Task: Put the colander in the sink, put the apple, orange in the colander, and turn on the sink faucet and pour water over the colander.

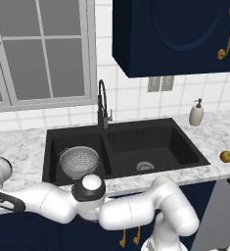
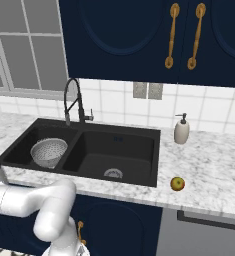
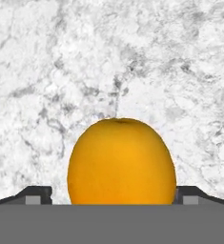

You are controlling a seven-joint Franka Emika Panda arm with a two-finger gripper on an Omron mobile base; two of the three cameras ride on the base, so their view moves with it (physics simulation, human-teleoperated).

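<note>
In the hand view we see the orange [image 3: 121, 161] sitting on the white marbled counter [image 3: 108, 62], at about six o'clock in the picture. The gripper [image 3: 112, 194] has its jaws spread wide, one dark fingertip [image 3: 35, 195] at the fruit's left side and the other at its right, so the orange lies between them. We cannot tell whether either tip touches the peel; the jaws look open around it rather than clamped.

From the left base view the colander [image 1: 79, 161] sits inside the left basin of the black double sink [image 1: 155, 139], at roughly eight o'clock from the middle of the sink. The right basin shows its round steel drain [image 1: 145, 166]. The black gooseneck sink faucet [image 1: 103, 105] stands at the back rim, at twelve o'clock from the divider between the basins.

The apple [image 1: 226, 156] rests on the counter at three o'clock from the sink, well apart from it and near the front edge. A beige soap pump bottle [image 1: 196, 113] stands by the sink's back right corner, at about twelve o'clock from the apple.

The white arm [image 1: 131, 211] reaches out toward nine o'clock, low in front of the counter.
</note>
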